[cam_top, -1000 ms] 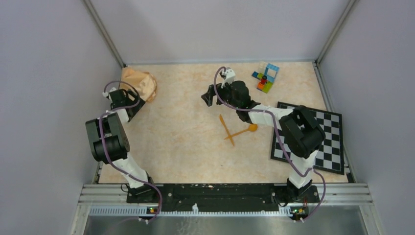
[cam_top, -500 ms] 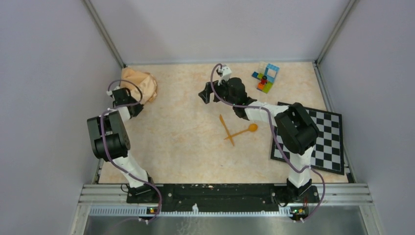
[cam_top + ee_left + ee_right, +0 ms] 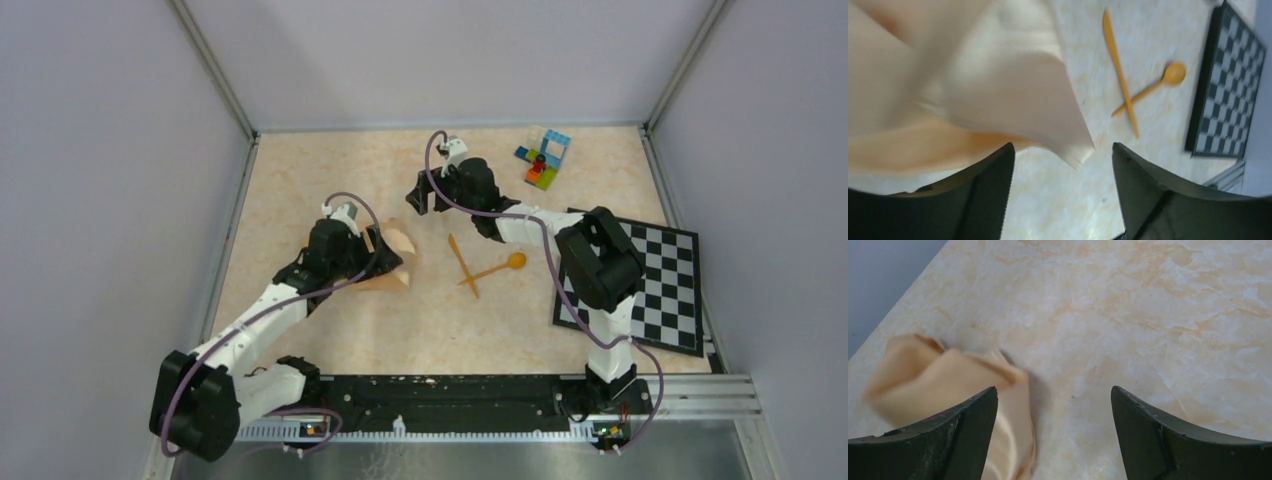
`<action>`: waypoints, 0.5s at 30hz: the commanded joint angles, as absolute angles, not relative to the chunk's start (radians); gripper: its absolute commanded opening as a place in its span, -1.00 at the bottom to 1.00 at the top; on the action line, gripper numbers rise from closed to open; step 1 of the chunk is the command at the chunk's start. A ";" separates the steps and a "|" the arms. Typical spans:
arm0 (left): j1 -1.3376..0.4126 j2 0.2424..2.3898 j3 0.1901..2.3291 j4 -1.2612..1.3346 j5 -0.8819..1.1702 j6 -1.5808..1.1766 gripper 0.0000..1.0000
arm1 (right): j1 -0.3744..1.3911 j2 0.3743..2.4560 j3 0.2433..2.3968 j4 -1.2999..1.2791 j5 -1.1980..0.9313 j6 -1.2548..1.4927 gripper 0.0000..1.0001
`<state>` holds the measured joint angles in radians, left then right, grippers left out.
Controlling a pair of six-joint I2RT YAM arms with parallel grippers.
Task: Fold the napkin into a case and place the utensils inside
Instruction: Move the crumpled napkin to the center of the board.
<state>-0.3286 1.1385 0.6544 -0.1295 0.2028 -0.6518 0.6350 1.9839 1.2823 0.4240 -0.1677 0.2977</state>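
Observation:
The peach-tan napkin (image 3: 398, 250) is in the air over the table's middle, just past my left gripper (image 3: 385, 265). In the left wrist view the blurred napkin (image 3: 973, 85) fills the upper left, one corner hanging near the gap. My left gripper (image 3: 1063, 145) is open, with bare table between its fingers. The orange knife (image 3: 462, 265) and spoon (image 3: 497, 268) lie crossed to the napkin's right, also seen as knife (image 3: 1118, 65) and spoon (image 3: 1158, 85). My right gripper (image 3: 420, 195) hovers open beyond them. In its wrist view the napkin (image 3: 943, 385) sits left of the open right gripper (image 3: 1053, 388).
A black-and-white checkered board (image 3: 660, 285) lies at the right edge, under the right arm; it shows as the board (image 3: 1228, 85) in the left wrist view. Multicoloured toy bricks (image 3: 543, 160) stand at the far right. Grey walls enclose the table.
My left arm swung from the far-left corner to the table's middle, bringing the napkin with it; its jaws shut and now stand apart. The right arm barely moved.

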 commanded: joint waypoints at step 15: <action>-0.402 1.073 0.696 -0.353 0.013 -0.719 0.97 | 0.646 1.872 1.200 0.369 -0.452 0.302 0.46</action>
